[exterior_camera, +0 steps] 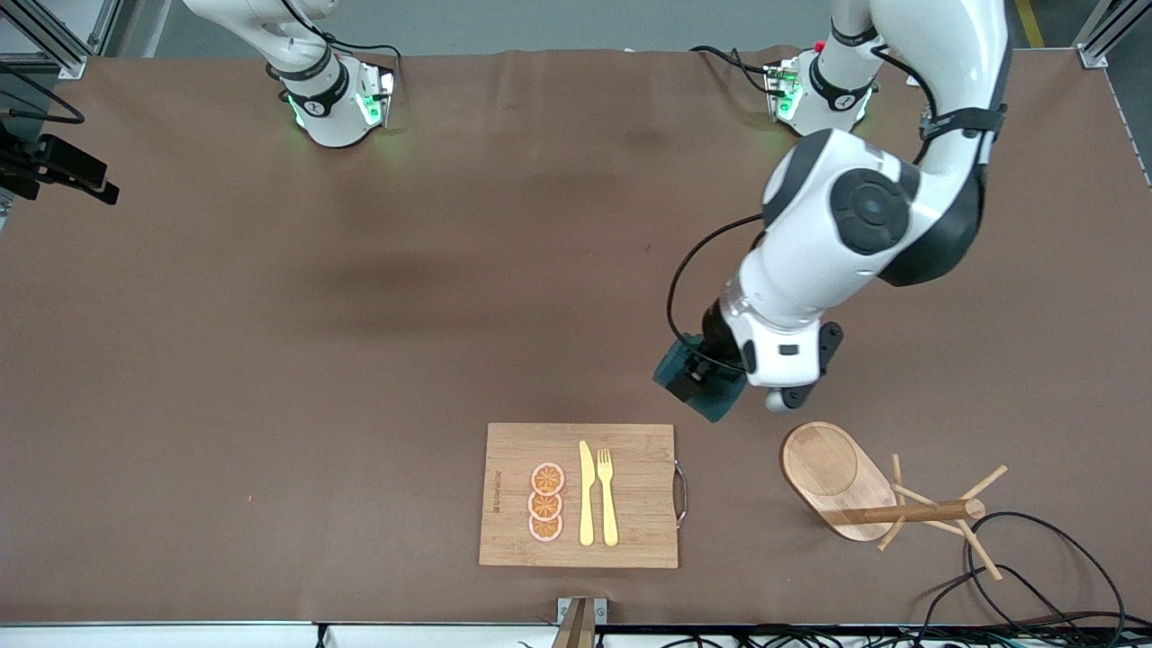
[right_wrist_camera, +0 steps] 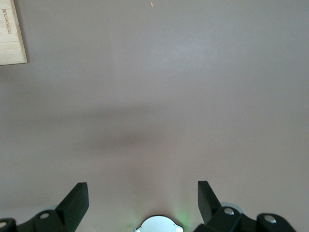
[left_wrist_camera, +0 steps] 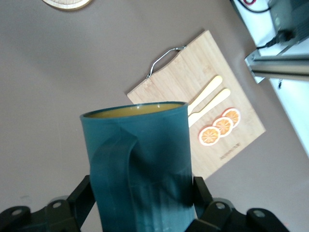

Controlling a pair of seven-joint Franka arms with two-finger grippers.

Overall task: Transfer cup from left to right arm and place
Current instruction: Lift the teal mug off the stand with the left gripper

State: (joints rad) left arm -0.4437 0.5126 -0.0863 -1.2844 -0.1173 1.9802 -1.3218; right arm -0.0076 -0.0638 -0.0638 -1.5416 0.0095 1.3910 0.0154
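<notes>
Up by our right arm's end of the table, our right gripper [right_wrist_camera: 142, 203] waits high over the bare brown table [exterior_camera: 270, 360]. Its two fingers [right_wrist_camera: 77, 198] stand wide apart, and there is nothing between them. We cannot see this gripper in the front view, only the base of its arm.

Next we come to the wooden cutting board [exterior_camera: 630, 459], which lies close to the front camera. On it sit three orange slices [exterior_camera: 546, 502] in a row, and just beside them a yellow knife [exterior_camera: 586, 495] and a yellow fork [exterior_camera: 607, 495], side by side.

Then comes our left gripper [exterior_camera: 711, 382], up in the air over the table, near the board's corner. It is squeezed tight around the cup [exterior_camera: 684, 373]. The cup is dark teal on the outside and yellow on the inside. In the left wrist view we see its handle [left_wrist_camera: 113, 169] facing the camera.

Last, toward our left arm's end, stands a wooden mug rack [exterior_camera: 864, 495] with an oval base and thin pegs.
</notes>
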